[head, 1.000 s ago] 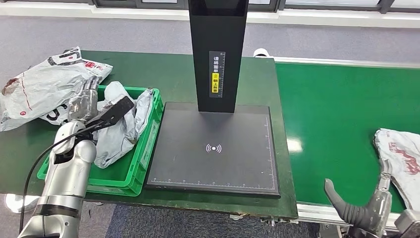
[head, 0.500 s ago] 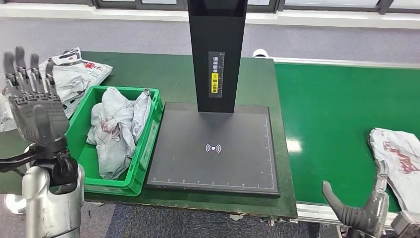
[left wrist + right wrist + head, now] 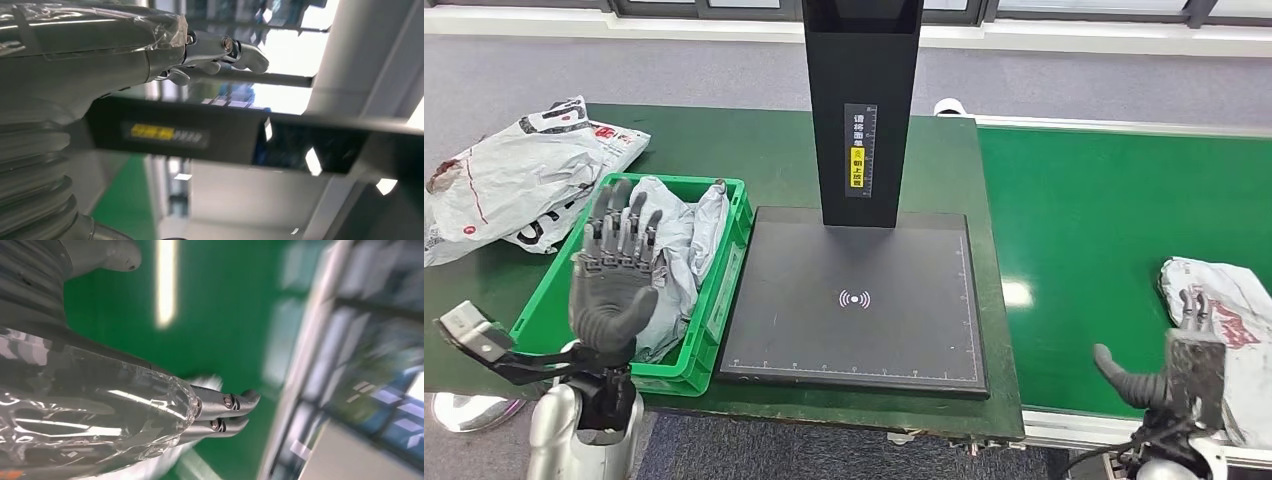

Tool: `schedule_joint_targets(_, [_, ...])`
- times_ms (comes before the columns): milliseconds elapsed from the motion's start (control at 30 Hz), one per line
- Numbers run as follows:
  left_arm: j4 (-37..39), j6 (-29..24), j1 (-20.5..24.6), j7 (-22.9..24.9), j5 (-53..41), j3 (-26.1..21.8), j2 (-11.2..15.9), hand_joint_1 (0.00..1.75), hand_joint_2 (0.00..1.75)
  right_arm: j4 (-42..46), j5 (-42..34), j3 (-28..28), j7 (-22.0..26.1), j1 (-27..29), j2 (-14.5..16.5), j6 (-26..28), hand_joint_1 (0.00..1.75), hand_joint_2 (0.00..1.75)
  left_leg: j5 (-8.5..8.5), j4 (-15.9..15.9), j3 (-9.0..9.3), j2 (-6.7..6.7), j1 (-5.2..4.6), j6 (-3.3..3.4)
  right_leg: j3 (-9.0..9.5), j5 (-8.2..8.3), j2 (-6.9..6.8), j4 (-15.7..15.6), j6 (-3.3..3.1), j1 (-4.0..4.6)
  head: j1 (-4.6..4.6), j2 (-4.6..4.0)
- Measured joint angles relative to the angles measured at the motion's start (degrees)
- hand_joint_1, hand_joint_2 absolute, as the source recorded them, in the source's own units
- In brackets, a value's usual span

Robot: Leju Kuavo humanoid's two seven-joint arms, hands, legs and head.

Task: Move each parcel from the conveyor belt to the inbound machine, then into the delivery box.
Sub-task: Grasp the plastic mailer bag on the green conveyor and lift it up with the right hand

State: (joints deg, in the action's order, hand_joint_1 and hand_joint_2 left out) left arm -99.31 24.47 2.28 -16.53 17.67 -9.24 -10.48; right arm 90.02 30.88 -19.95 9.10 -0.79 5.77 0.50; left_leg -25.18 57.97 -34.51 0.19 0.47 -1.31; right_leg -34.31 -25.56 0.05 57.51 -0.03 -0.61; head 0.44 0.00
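Left robot hand [image 3: 614, 275] raised over the green plastic delivery box [image 3: 720, 295], fingers spread, holding nothing; crumpled grey poly parcel [image 3: 669, 250] lies inside, apparently just dropped. Right robot hand [image 3: 1189, 365] fingers apart, empty, beside the next wrinkled white poly parcel [image 3: 1229, 300] on the green conveyor belt [image 3: 1104, 230], probably for pickup. Flat black inbound machine pad [image 3: 854, 300] bare.
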Motion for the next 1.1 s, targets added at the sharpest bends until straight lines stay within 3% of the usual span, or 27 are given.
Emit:
schedule_joint_targets(100, [1.1, 1.4, -1.1, 0.3, -1.9, 3.8, -0.8, 0.00, 1.75, -8.2, 11.7, -1.1, -4.5, -6.8, -4.8, 1.6, 0.00, 1.75, 0.08, 0.0, -0.03, 0.00, -0.07, 0.15, -0.01, 0.10, -0.01, 0.0, 0.16, -0.14, 0.00, 0.00])
schedule_joint_targets(300, [3.0, 3.0, -1.6, 0.6, -2.3, 8.3, -1.2, 0.00, 1.75, -19.5, 18.2, -2.1, -7.2, -14.5, -10.5, 1.3, 0.00, 1.75, 0.14, 0.1, -0.07, -0.04, -0.15, 0.23, 0.00, 0.18, -0.07, 0.0, 0.24, -0.19, 0.02, 0.00])
schedule_joint_targets(467, [7.6, 8.4, -0.7, 0.0, -4.4, 13.5, -1.4, 0.00, 1.75, -37.0, 29.4, 0.0, -11.5, -26.6, -17.6, -3.8, 0.00, 1.75, 0.22, 0.1, -0.11, -0.04, -0.19, 0.34, -0.01, 0.28, -0.06, 0.0, 0.35, -0.25, 0.02, 0.00])
schedule_joint_targets(600, [12.2, 9.4, 0.5, -2.4, -7.0, 17.6, -1.5, 0.00, 1.75, -51.0, 35.3, 4.8, -10.4, -34.9, -21.7, -9.6, 0.00, 1.75, 0.29, 0.1, -0.14, -0.16, -0.21, 0.42, 0.01, 0.33, -0.17, 0.0, 0.41, -0.26, 0.01, 0.00])
schedule_joint_targets(833, [19.1, 9.8, 3.1, -4.2, -6.2, 19.0, -1.3, 0.00, 1.75, -64.2, 39.2, 14.4, -7.1, -41.9, -23.5, -20.7, 0.00, 1.75, 0.31, 0.1, -0.17, -0.28, -0.20, 0.40, -0.02, 0.32, -0.25, 0.0, 0.40, -0.21, 0.02, 0.00])
schedule_joint_targets(1100, [23.4, 9.8, 4.2, -5.1, -5.5, 19.1, -1.1, 0.00, 1.75, -69.0, 37.5, 18.6, -4.7, -43.3, -23.5, -24.3, 0.00, 1.75, 0.30, 0.1, -0.19, -0.30, -0.20, 0.41, -0.04, 0.31, -0.25, 0.0, 0.41, -0.25, 0.02, 0.00])
